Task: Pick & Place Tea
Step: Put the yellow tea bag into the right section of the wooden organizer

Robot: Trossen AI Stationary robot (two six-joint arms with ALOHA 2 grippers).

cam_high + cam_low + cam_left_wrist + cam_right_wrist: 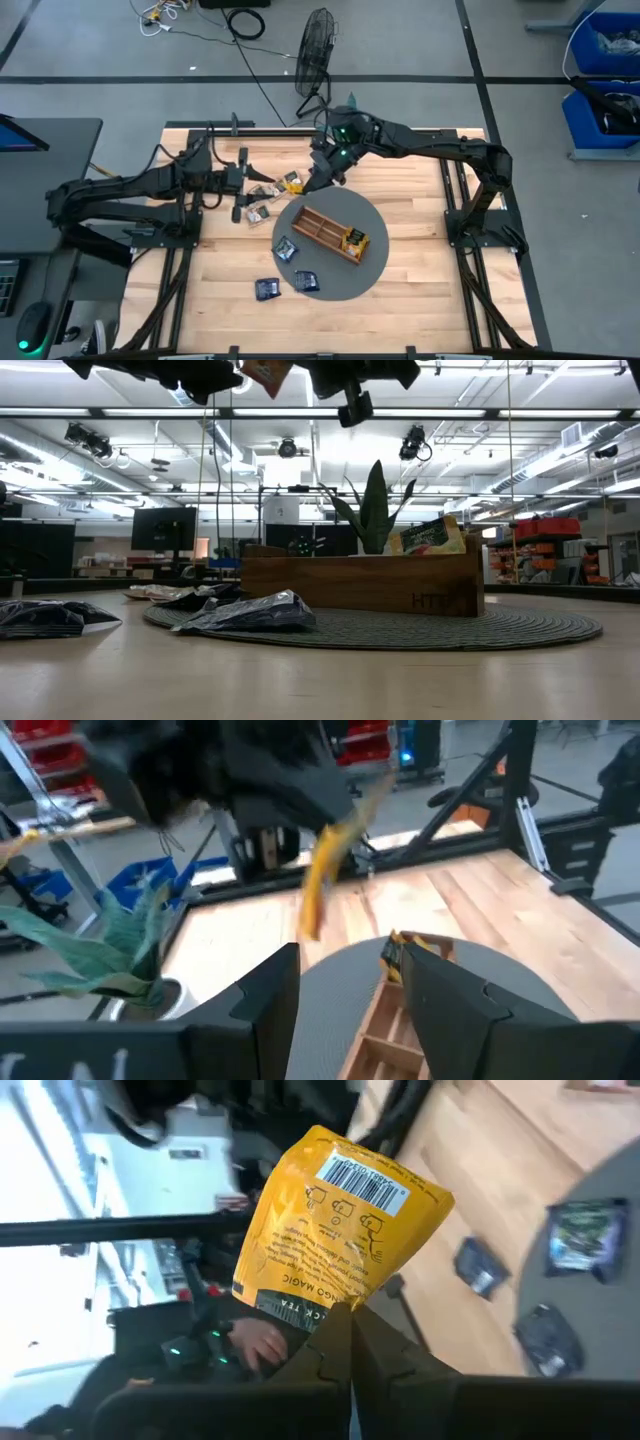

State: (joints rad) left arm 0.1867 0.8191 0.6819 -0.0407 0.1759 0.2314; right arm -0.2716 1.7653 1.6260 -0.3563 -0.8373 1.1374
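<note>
My right gripper [318, 178] is shut on a yellow tea sachet [340, 1220], high above the table's far middle; in the low view the sachet [265, 372] shows at the top edge. A long wooden tray [325, 230] lies on the round grey mat [375, 270], with yellow sachets [355, 240] standing in its right end. Dark sachets lie flat on the mat [286, 248] and beside it [267, 289]. Pale sachets [260, 200] lie on the wood left of the mat. My left gripper [242, 186] stands open above them, holding nothing. My right gripper pinches one end edge of the yellow sachet [335, 1302], the end with the dark printed band, between its two shut fingers [385, 1370]. The fingers reach in from the table's right, slanting a little downward. The sachet is lifted clear of the table and juts out past the fingertips.
A potted plant [372, 510] stands on the table by its far edge, and a black fan [315, 50] stands beyond it. The black frame rails [470, 200] run along the table's sides. Bare wood [420, 300] shows at the near right.
</note>
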